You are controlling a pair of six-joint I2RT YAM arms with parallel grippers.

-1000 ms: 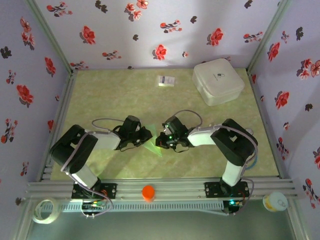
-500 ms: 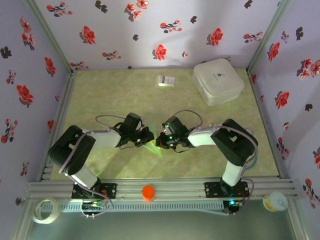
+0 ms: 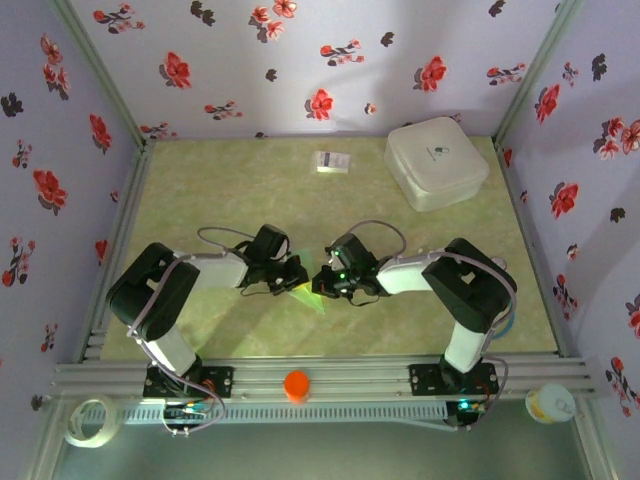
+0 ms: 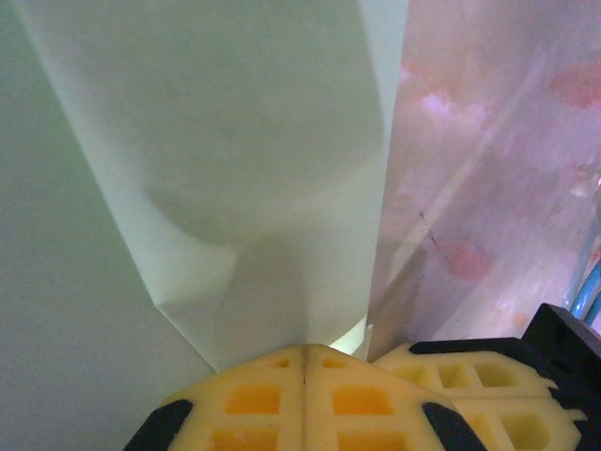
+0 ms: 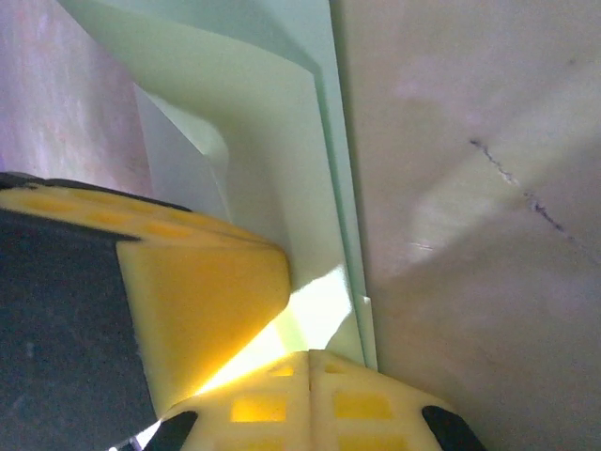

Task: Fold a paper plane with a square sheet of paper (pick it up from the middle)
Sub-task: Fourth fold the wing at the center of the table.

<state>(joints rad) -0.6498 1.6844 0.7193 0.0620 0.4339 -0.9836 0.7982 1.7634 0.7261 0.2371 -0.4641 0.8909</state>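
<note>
The green table [image 3: 200, 190] takes up most of the overhead view, with the white box [image 3: 437, 162] at its upper right, well apart from the work. The left arm [image 3: 160, 300] and right arm [image 3: 465, 285] both reach toward the middle of the frame, their wrists almost nose to nose. Between them is the sheet of paper [image 3: 308, 297]. It is pale green, already creased into layers, and one pointed corner pokes out just below the wrists.

Over the last second the left gripper [image 3: 296, 276] closed, then slid to the right across the paper. Its yellow pads [image 4: 254, 399] are now pressed together, and the paper lies under their tips, pressed but not pinched there. The right gripper [image 5: 308, 362] has not moved. Its pads are clamped tight on the stacked layers, just beside the other gripper's pad.

With only the right side now gripped, the paper is probably not yet ready to be lifted or to have a crease pulled taut. It is still only part folded, not yet a dart. The small card [image 3: 332, 161] at the upper centre lies far from all this.
</note>
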